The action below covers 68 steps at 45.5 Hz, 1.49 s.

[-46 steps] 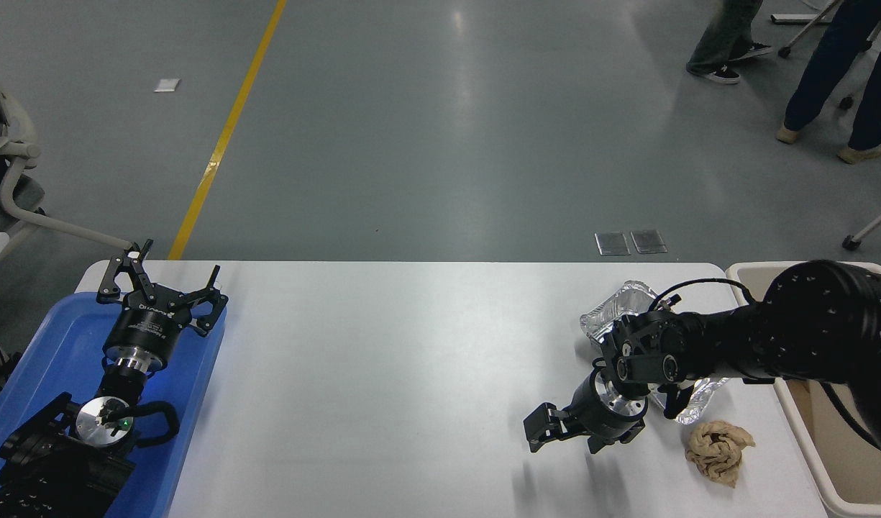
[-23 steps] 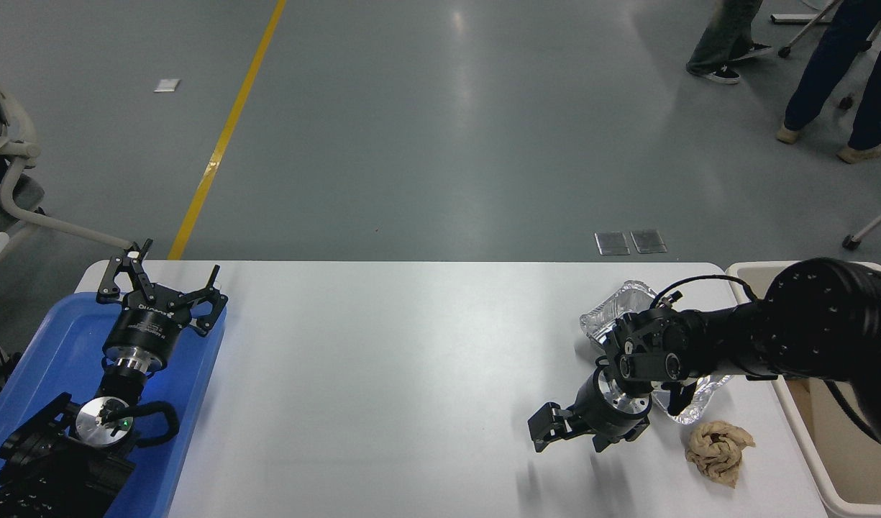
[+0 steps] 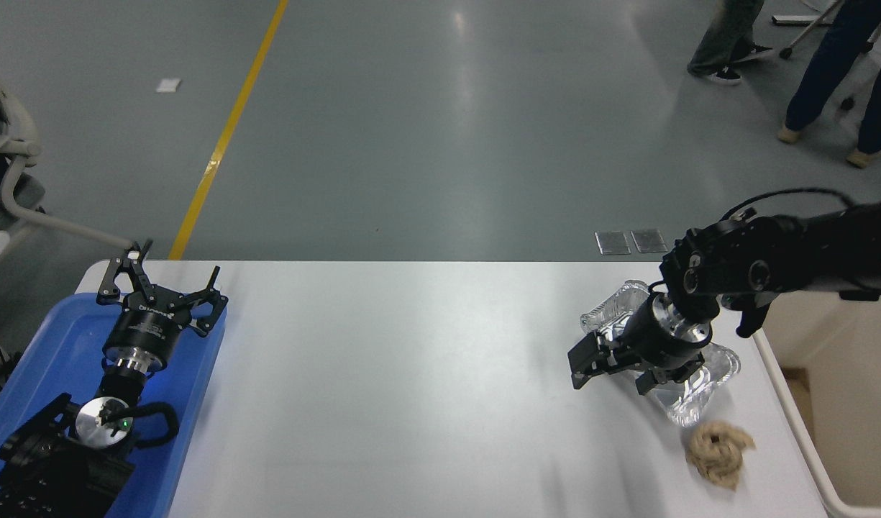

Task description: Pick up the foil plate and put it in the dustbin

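Our right gripper (image 3: 616, 367) hangs at the right of the frame with its fingers spread, holding nothing, over the left edge of the foil plate (image 3: 688, 392). That plate lies flat on the white table (image 3: 382, 374), just above the crumpled brown paper wad (image 3: 715, 452). The dustbin (image 3: 828, 432) stands at the right edge, just beside the table. We judge the task barely begun: grasp, lift and drop all remain. Our left gripper (image 3: 160, 291) sits parked open over the blue tray (image 3: 44, 360), lower left.

foil plate (image 3: 688, 399): 1 | dustbin (image 3: 836, 374): 1 | brown paper wad (image 3: 718, 450): 1 | blue tray (image 3: 52, 345): 1 | table (image 3: 397, 374): 1
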Motion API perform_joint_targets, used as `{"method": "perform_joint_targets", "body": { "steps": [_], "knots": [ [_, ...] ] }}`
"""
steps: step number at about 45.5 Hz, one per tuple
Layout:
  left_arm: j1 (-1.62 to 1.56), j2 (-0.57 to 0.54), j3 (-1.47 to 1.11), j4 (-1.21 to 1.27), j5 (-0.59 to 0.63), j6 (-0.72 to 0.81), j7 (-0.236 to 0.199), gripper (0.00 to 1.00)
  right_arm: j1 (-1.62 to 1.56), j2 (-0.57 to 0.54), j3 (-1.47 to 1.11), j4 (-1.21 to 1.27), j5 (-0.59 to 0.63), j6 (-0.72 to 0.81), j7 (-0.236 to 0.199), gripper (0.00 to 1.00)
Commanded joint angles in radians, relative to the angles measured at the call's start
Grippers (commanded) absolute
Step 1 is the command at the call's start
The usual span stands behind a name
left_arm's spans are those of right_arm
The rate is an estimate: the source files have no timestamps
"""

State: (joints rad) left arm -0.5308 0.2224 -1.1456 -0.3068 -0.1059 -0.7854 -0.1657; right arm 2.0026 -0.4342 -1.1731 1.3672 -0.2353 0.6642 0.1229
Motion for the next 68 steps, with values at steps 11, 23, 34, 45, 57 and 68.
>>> {"method": "perform_joint_targets", "body": {
  "steps": [11, 23, 34, 45, 57, 68],
  "knots": [
    [-0.003, 0.000, 0.001, 0.000, 0.002, 0.000, 0.000, 0.99, 0.538, -0.138, -0.353, 0.144, -0.162, 0.092, 0.001, 1.00],
    [-0.003, 0.000, 0.000, 0.000, 0.000, 0.000, 0.000, 0.99, 0.498, -0.167, -0.389, 0.142, -0.222, 0.023, -0.002, 1.00],
    [-0.003, 0.000, 0.000, 0.000, 0.000, 0.000, 0.000, 0.99, 0.161, -0.172, -0.370, 0.018, -0.230, -0.253, -0.005, 1.00],
    [-0.003, 0.000, 0.000, 0.000, 0.000, 0.000, 0.000, 0.99, -0.263, -0.167, -0.275, -0.246, -0.208, -0.452, -0.009, 1.00],
    [-0.005, 0.000, 0.001, 0.000, 0.002, 0.000, 0.000, 0.99, -0.567, -0.137, -0.013, -0.359, -0.047, -0.488, -0.065, 1.00],
    [-0.005, 0.000, 0.001, 0.000, 0.002, 0.000, 0.002, 0.99, -0.692, -0.072, 0.111, -0.430, 0.070, -0.534, -0.089, 1.00]
  ]
}}
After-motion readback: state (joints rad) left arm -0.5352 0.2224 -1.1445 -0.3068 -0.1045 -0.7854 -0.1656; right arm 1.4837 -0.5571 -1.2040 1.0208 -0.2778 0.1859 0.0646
